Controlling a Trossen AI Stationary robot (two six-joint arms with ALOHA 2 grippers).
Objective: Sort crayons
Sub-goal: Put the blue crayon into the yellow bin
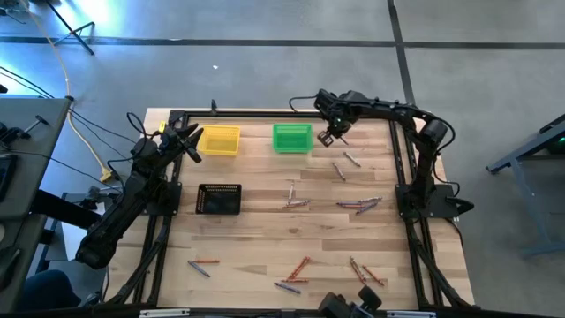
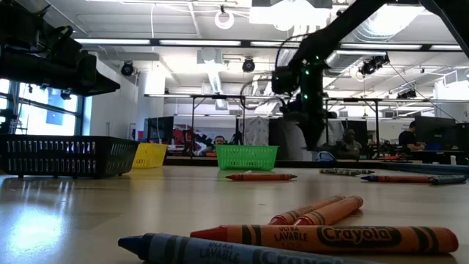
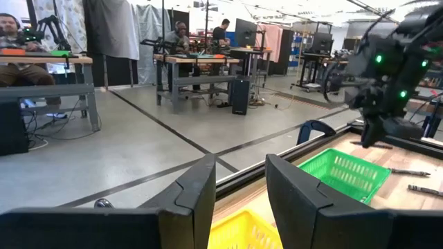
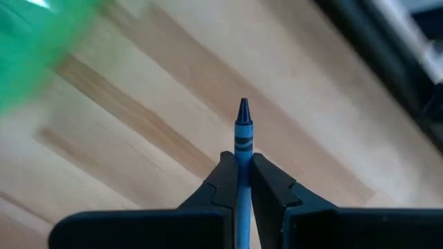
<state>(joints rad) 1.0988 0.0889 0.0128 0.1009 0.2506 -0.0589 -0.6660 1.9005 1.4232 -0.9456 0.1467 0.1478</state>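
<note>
The right hand (image 4: 239,181) is clenched on a blue crayon (image 4: 242,131), and it hangs above the counter (image 1: 265,238) just beside the green bin (image 1: 292,138), on the side away from the yellow bin (image 1: 219,140). The crayon sticks out far past the fingertips, held only on a short part of its body. In my judgement this is the main danger: such a thin round stick can turn or slip between the pads while the arm travels, and then it falls on the wood next to the green bin and not inside it. It may also hit the bin's rim if the hand goes too low.

The other crayons (image 1: 357,205) lie spread on the counter, well apart from the green bin. The left hand (image 3: 237,200) waits with its fingers apart and grasps nothing, over the yellow bin.
</note>
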